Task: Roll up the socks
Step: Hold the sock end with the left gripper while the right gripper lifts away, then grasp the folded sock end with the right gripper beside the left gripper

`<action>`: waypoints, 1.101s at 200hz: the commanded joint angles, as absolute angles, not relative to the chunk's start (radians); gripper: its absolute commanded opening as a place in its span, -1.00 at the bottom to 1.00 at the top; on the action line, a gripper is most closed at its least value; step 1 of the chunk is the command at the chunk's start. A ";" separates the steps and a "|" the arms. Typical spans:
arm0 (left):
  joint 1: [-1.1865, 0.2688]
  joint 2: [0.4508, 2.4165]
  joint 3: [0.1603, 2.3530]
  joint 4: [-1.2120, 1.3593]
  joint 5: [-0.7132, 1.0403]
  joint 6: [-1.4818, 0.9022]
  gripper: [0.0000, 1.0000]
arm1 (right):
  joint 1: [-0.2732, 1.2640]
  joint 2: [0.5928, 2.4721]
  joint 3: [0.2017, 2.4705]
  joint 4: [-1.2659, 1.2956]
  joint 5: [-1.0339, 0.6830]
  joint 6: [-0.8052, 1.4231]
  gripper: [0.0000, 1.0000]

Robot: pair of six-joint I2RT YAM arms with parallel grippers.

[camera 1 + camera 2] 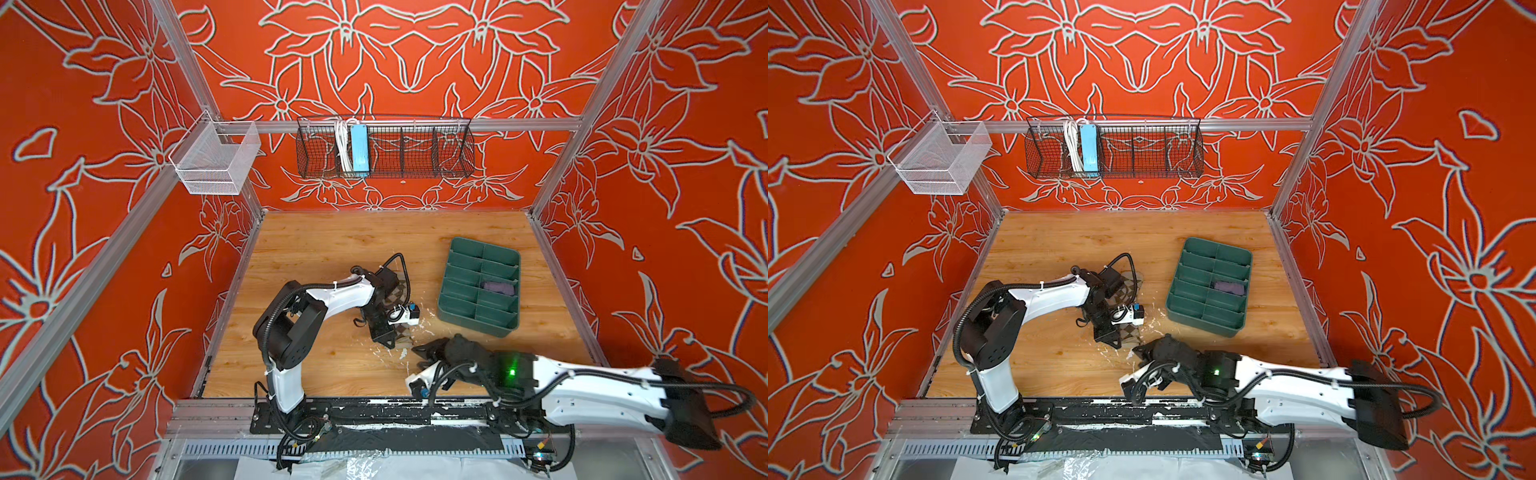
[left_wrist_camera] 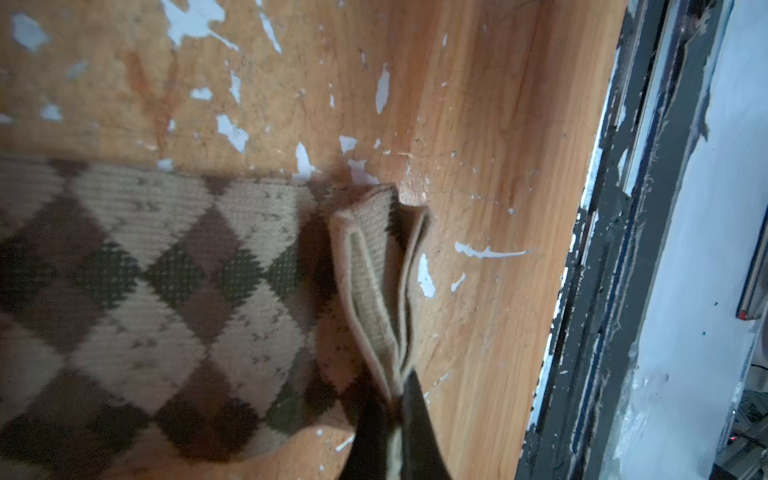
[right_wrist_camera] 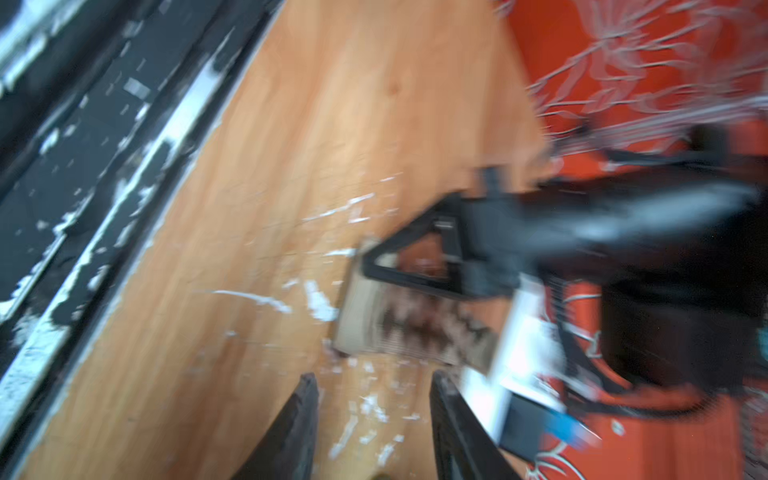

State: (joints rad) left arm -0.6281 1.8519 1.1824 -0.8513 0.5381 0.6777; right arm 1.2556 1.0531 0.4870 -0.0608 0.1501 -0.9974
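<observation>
The argyle sock (image 2: 145, 291) lies flat on the wooden table (image 1: 332, 249), mostly hidden under the left arm in both top views. My left gripper (image 2: 397, 415) is shut on its beige cuff (image 2: 374, 270), lifting that edge into a fold. My right gripper (image 3: 374, 386) is open with nothing between its fingers, just short of the sock's end (image 3: 415, 328) and near the table's front (image 1: 417, 355). The purple sock (image 1: 497, 288) sits bundled in one compartment of the green tray (image 1: 473, 326).
The tray stands at the right of the table. White scuffs mark the wood around the sock. A black rail (image 1: 374, 415) runs along the front edge. A black wire basket (image 1: 384, 149) and a white mesh basket (image 1: 216, 160) hang on the frame above.
</observation>
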 commanded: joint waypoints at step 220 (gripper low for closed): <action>-0.623 1.110 0.819 -0.283 -0.148 0.583 0.25 | 1.000 1.553 0.868 -0.494 -0.347 -0.720 -1.00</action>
